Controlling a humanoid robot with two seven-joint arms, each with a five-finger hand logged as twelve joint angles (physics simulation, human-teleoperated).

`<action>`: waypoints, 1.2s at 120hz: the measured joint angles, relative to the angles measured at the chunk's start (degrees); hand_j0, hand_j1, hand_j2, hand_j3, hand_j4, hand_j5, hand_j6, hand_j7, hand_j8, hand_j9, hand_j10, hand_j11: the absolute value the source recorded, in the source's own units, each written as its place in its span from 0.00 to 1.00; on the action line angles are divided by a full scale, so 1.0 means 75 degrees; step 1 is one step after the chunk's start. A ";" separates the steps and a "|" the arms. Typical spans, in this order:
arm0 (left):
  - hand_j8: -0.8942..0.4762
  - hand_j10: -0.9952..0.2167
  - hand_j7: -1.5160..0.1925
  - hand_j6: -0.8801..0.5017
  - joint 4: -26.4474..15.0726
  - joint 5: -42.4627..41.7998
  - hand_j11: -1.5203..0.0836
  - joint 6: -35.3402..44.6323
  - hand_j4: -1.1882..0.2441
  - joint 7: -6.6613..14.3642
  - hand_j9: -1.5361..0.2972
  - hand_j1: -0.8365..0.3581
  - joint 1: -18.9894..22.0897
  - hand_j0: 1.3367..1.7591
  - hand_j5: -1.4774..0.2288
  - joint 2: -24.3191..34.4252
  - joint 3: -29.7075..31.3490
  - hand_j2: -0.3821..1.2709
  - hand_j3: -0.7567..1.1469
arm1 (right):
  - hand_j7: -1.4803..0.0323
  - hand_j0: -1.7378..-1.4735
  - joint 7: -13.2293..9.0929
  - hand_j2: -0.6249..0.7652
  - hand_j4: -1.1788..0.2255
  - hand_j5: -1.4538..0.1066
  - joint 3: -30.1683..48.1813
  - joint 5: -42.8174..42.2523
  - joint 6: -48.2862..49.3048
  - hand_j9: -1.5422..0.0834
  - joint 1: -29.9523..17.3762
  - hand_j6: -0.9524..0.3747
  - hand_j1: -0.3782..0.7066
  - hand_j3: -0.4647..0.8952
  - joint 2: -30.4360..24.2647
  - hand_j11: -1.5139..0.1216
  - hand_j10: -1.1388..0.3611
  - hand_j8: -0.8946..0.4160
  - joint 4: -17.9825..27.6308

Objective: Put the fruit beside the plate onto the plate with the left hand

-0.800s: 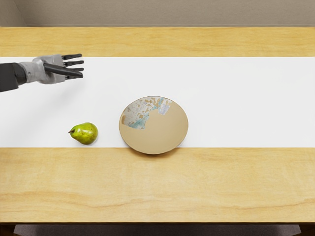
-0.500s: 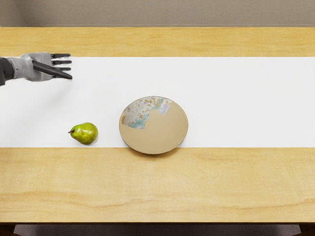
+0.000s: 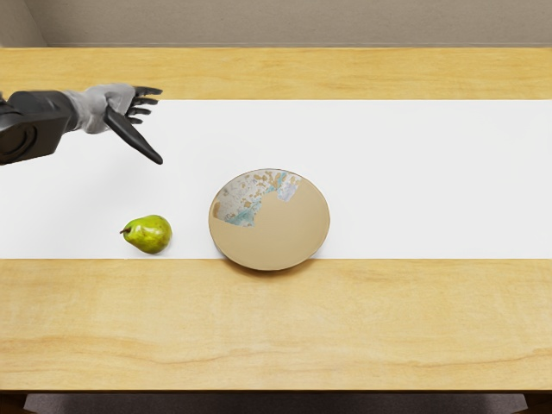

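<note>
We look down on a wooden table [image 3: 276, 328] crossed by a broad white runner [image 3: 414, 138], the whole scene of a job that, by our reading, has barely begun. On the runner, off toward the picture's right of the hand and nearer the table's front edge, sits a round tan plate [image 3: 278, 243] with a worn, mottled patch on its far side; nothing lies on it.

The left hand [image 3: 114, 103] reaches in from the picture's left edge on a dark forearm and hovers over the far part of the runner. Its fingers [image 3: 143, 95] are spread apart, with one long dark digit slanting down toward the plate's side. The hand grips nothing and touches nothing that we can see.

The fruit, a green pear [image 3: 147, 234], lies on the runner on the near side of the hand, well apart from it, and just beside the plate's left rim without touching it.

We judge that every step remains: the hand has to come down to the pear, close around it, lift it, and carry it the short way across to the plate. The right arm does not show.
</note>
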 joint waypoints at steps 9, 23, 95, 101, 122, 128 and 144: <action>0.63 0.80 0.87 0.62 -0.1149 0.0104 0.93 0.0670 0.81 -0.0030 0.82 0.97 0.0000 0.76 0.85 0.0438 0.0078 0.23 0.40 | 0.96 0.30 -0.0001 0.45 0.83 0.92 0.0000 0.0000 0.0000 0.93 0.0000 0.70 0.05 0.34 0.0000 0.91 0.75 0.67 0.0000; 0.64 0.81 0.87 0.62 -0.3026 0.0295 0.93 0.1472 0.82 -0.0049 0.83 0.98 0.0089 0.76 0.85 0.1176 0.0188 0.23 0.40 | 0.96 0.30 -0.0001 0.45 0.83 0.92 0.0000 -0.0001 0.0000 0.93 0.0000 0.70 0.05 0.34 0.0000 0.91 0.75 0.67 0.0000; 0.61 0.78 0.85 0.60 -0.4793 0.1323 0.91 0.3243 0.79 -0.0163 0.80 0.94 0.0227 0.76 0.83 0.1978 0.1665 0.24 0.40 | 0.96 0.30 -0.0001 0.45 0.83 0.92 0.0000 -0.0001 0.0000 0.93 0.0000 0.70 0.05 0.34 0.0000 0.91 0.75 0.67 0.0000; 0.61 0.77 0.85 0.60 -0.4815 0.1332 0.90 0.3296 0.79 -0.0162 0.80 0.94 0.0352 0.76 0.82 0.2020 0.1717 0.24 0.40 | 0.96 0.30 -0.0001 0.45 0.83 0.92 0.0000 -0.0001 0.0000 0.93 0.0000 0.70 0.05 0.34 0.0000 0.91 0.75 0.67 0.0000; 0.58 0.74 0.82 0.57 -0.4844 0.1455 0.87 0.3381 0.76 -0.0154 0.77 0.90 0.0387 0.76 0.79 0.1947 0.1919 0.24 0.40 | 0.96 0.30 0.0000 0.45 0.83 0.92 0.0000 0.0000 0.0000 0.93 0.0000 0.70 0.05 0.34 0.0000 0.91 0.75 0.67 0.0000; 0.57 0.72 0.80 0.55 -0.4847 0.1502 0.85 0.3392 0.75 -0.0153 0.76 0.88 0.0387 0.76 0.78 0.1924 0.1955 0.25 0.40 | 0.96 0.30 -0.0001 0.45 0.83 0.92 0.0000 0.0000 0.0000 0.93 0.0000 0.70 0.05 0.34 0.0000 0.91 0.75 0.67 0.0000; 0.52 0.67 0.75 0.51 -0.4871 0.1576 0.81 0.3405 0.71 -0.0152 0.71 0.82 0.0504 0.76 0.73 0.1908 0.1995 0.25 0.40 | 0.96 0.30 0.0000 0.45 0.83 0.92 0.0000 0.0000 0.0000 0.93 0.0000 0.70 0.05 0.34 0.0000 0.91 0.75 0.67 0.0000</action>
